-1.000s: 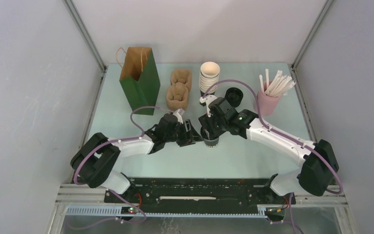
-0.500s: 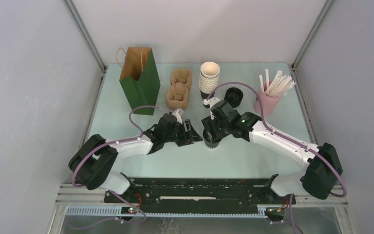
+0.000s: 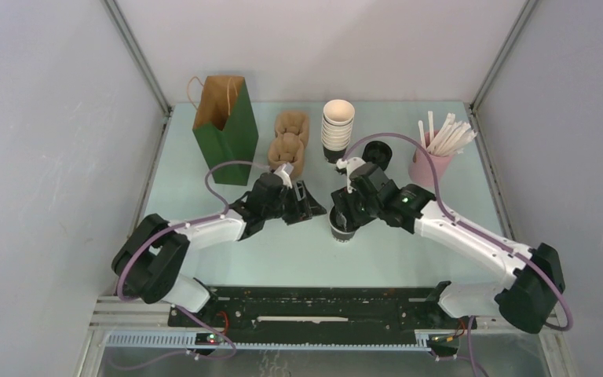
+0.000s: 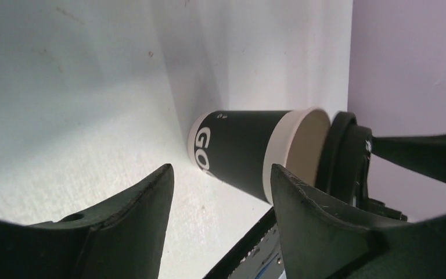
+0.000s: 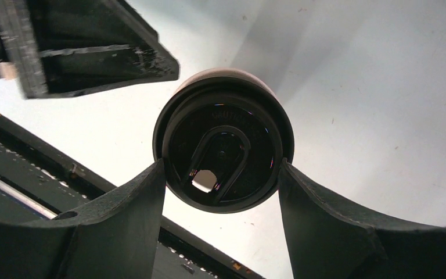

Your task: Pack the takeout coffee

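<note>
Both arm bases sat at the near edge of the table (image 3: 392, 255), and both arms reached inward to its middle.

1. Left gripper (image 3: 310, 206): the pincer stood apart. In the left wrist view, its two dark fingers (image 4: 128, 224) framed the takeout coffee cup (image 4: 241, 152) without touching it. The cup lay just beyond the fingertips.

2. Takeout coffee cup: it stood on the table near the middle, slightly right of centre, just right of the left gripper and well apart from the row of supplies at the far side. It was a dark paper cup with white lettering and a white rim.

3. Right gripper (image 5: 220, 165): it hung directly over the cup, and the pincer was clamped on the black lid (image 5: 223, 145), with one finger against each side of the lid's edge. In the left wrist view I saw the lid at the cup's mouth, tilted, with the pale lining of the cup showing between rim and lid. The lid was not seated flat.

4. Far row, left to right: an upright green paper bag (image 3: 228, 137) with its mouth open, two brown pulp cup carriers (image 3: 289, 149), a stack of white-rimmed cups (image 3: 337, 126), a short stack of black lids (image 3: 377, 153), and a pink holder (image 3: 430, 168) filled with white sticks (image 3: 444, 135).
</note>
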`<action>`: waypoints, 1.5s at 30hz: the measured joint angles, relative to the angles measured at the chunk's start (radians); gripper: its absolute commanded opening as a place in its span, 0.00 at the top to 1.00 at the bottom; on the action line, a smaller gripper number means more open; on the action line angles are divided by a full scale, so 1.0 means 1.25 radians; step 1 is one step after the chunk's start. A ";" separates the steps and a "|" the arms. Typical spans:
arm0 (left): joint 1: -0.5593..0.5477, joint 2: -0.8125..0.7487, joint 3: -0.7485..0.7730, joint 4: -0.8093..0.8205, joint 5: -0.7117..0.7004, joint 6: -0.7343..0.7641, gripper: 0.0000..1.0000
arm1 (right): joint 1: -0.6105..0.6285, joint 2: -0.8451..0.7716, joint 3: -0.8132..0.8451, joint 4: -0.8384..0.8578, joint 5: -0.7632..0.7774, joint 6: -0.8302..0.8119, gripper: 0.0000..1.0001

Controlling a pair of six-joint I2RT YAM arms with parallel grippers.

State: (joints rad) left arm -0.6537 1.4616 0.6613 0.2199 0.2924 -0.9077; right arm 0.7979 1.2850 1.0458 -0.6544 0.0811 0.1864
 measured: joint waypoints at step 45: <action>0.007 -0.028 -0.010 -0.017 -0.016 0.023 0.32 | 0.029 0.070 0.074 -0.066 0.039 -0.014 0.33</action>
State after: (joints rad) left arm -0.6453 1.4261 0.6487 0.1989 0.2729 -0.8795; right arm 0.8337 1.3720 1.1381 -0.7372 0.1303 0.1692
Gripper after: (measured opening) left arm 0.681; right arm 0.738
